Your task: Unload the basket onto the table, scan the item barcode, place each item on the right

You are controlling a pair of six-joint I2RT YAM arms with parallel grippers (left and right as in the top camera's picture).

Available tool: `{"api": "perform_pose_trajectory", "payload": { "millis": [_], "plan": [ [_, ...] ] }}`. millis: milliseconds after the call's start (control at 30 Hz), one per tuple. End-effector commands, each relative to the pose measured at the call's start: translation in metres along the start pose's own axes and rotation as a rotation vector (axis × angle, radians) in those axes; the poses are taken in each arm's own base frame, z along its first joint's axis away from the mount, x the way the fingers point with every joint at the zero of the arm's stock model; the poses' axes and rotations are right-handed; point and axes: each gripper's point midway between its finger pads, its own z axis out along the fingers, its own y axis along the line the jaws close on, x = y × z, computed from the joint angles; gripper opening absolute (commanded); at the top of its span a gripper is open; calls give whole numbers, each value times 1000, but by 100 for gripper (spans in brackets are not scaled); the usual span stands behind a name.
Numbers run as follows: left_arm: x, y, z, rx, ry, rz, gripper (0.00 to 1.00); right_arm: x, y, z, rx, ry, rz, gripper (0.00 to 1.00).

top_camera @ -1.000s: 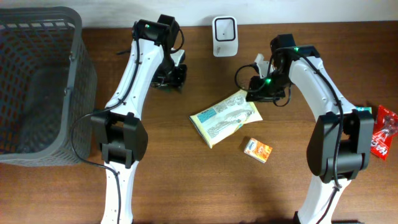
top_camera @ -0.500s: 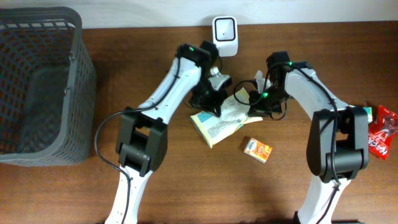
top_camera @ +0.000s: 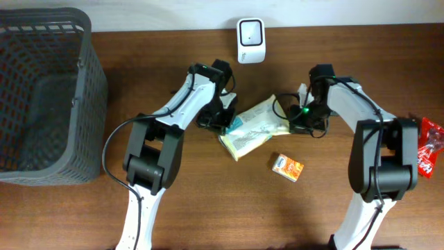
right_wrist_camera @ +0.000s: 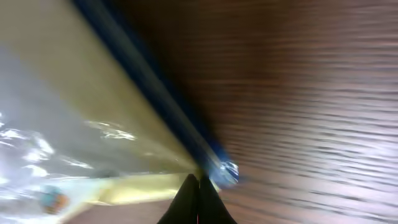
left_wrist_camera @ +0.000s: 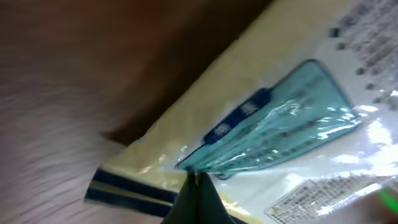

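1. A cream plastic packet with blue edge trim (top_camera: 255, 128) lies flat on the brown wooden table (top_camera: 208, 208), about mid-table and a little toward the back edge.
2. The packet's long axis runs diagonally, 1 end toward the front-left corner and the other toward the back-right corner.
3. The left gripper (top_camera: 223, 119) sits at the packet's left end. Its tips are pressed together, and in the wrist view they look pressed against the film.
4. The right gripper (top_camera: 297, 117) sits at the packet's right end. Its tips are also together, touching the blue-trimmed corner seal.
5. Key relation: a white box-shaped barcode scanner (top_camera: 250, 31) stands at the middle of the back edge. It is beyond the packet, well apart from it and roughly between the 2 arms, so neither arm is clearly nearer.
6. Judgement: the move ahead is a turn of the packet on the table, with both grippers shut.
7. The left wrist view shows blurred print on the packet, and whether any of it is the barcode cannot be told.
8. A small orange carton (top_camera: 287, 167) lies front-right of the packet without touching it.
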Motion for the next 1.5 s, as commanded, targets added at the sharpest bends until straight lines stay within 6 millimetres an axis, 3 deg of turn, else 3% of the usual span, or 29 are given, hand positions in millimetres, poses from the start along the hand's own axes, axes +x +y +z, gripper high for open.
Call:
{"api": "perform_pose_trajectory", "payload": {
  "millis": [0,100,167,267,367,433,500,600,733,833,900,1067,1167,1367,1400,1433,1467],
  "plan": [
    [-1,66,-9,-227,-23,-164,0,3,-37,-4,154,13,86,4],
    [-4,72,-28,-221,-45,-188,0,3,-33,-23,157,36,98,4],
    [-10,68,-53,-203,-81,-192,0,0,-14,-45,106,43,62,4],
    [-14,41,-79,-89,-118,-156,0,-4,27,-62,-52,41,5,4],
    [-14,-8,-87,126,-118,-58,0,-13,65,-61,-218,8,-78,4],
    [-7,-35,-81,219,-83,-16,0,-14,79,-50,-271,5,-103,4],
    [4,-49,-64,220,-35,8,0,-16,88,-30,-299,11,-77,4],
    [17,-63,-36,214,13,44,0,-22,91,-9,-303,8,-52,4],
    [28,-72,-1,212,41,79,0,-33,95,5,-329,-13,-55,4],
    [35,-62,18,186,60,54,0,-40,87,12,-288,-34,-28,4],
    [38,-34,25,70,68,-40,0,-45,67,18,-177,-53,26,4],
    [44,9,19,-44,92,-154,0,-46,37,17,-44,-64,72,4],
    [45,35,4,-105,86,-198,0,-45,21,-2,20,-53,101,4],
    [23,56,-55,-159,-37,-232,0,-45,33,-52,22,-60,87,4],
    [19,57,-65,-155,-62,-235,0,-44,34,-58,24,-53,89,10],
    [14,58,-76,-150,-92,-238,0,-42,32,-64,46,-45,95,23],
    [12,59,-83,-147,-112,-242,0,-40,25,-65,86,-42,99,44]
  ]
}}
